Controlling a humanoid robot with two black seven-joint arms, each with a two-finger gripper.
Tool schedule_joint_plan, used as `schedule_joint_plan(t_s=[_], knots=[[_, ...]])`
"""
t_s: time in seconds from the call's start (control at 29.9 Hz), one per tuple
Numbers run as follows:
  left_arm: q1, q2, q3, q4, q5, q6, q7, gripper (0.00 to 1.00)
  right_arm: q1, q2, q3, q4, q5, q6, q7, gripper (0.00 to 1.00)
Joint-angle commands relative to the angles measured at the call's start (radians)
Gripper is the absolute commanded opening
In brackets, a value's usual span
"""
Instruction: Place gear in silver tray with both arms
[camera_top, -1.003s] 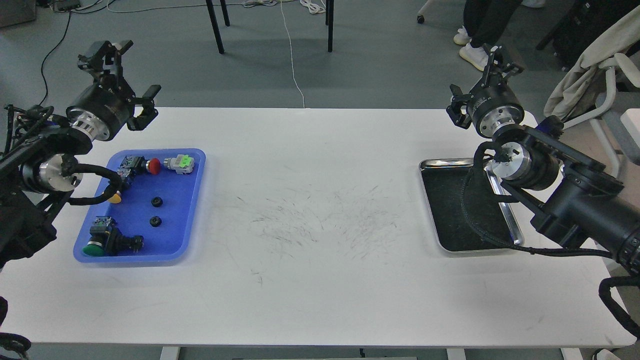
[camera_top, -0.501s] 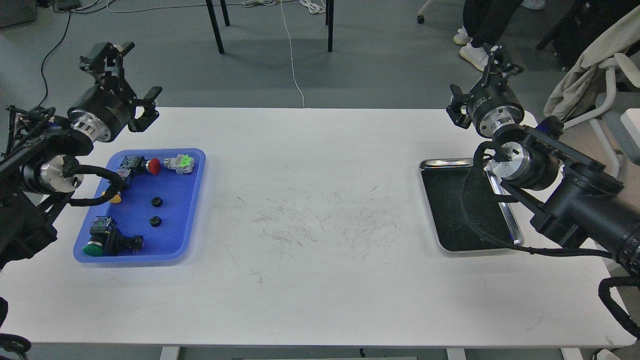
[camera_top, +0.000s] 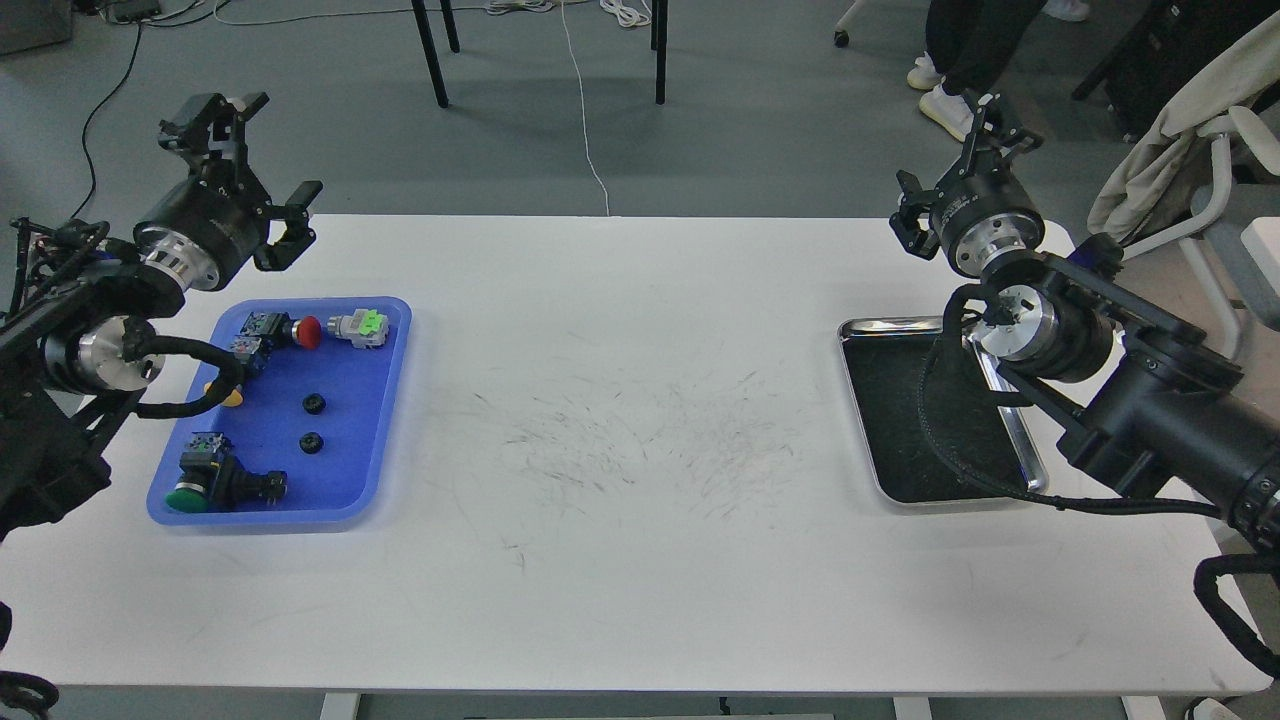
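Note:
Two small black gears lie in the blue tray (camera_top: 350, 490) at the left: one (camera_top: 314, 403) above the other (camera_top: 311, 441). The silver tray (camera_top: 862, 327) with its dark floor sits at the right, partly covered by my right arm and its cable; nothing shows on the floor I can see. My left gripper (camera_top: 262, 170) is open and empty, raised over the table's back left corner, above and behind the blue tray. My right gripper (camera_top: 955, 155) is open and empty, raised beyond the table's back edge, behind the silver tray.
The blue tray also holds a red push button (camera_top: 307, 331), a green-tagged switch (camera_top: 362, 327), a green button (camera_top: 190, 493), a yellow part (camera_top: 230, 397) and black switch blocks. The table's middle (camera_top: 620, 440) is scuffed. Chair legs, cables and a person's feet lie beyond the back edge.
My left gripper has shifted slightly down. My right gripper has hardly moved. Gears and trays have not moved.

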Motion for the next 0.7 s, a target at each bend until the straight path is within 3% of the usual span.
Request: schedule_joint_plan(t_s=[0.0,0.27,0.67], knots=[[-0.006,-0.001,0.004,0.0,0.0,0.002,0.0,0.99,-0.001,0.0,0.0,0.002,0.0,-0.005,0.0,0.99],[-0.006,-0.007,0.011,0.0,0.004,-0.002,0.0,0.99,-0.006,0.0,0.001,0.003,0.0,-0.009,0.0,0.99],[-0.033,0.002,0.145,0.0,0.014,-0.016,-0.006,0.99,-0.01,0.0,0.003,0.003,0.0,-0.009,0.0,0.99]])
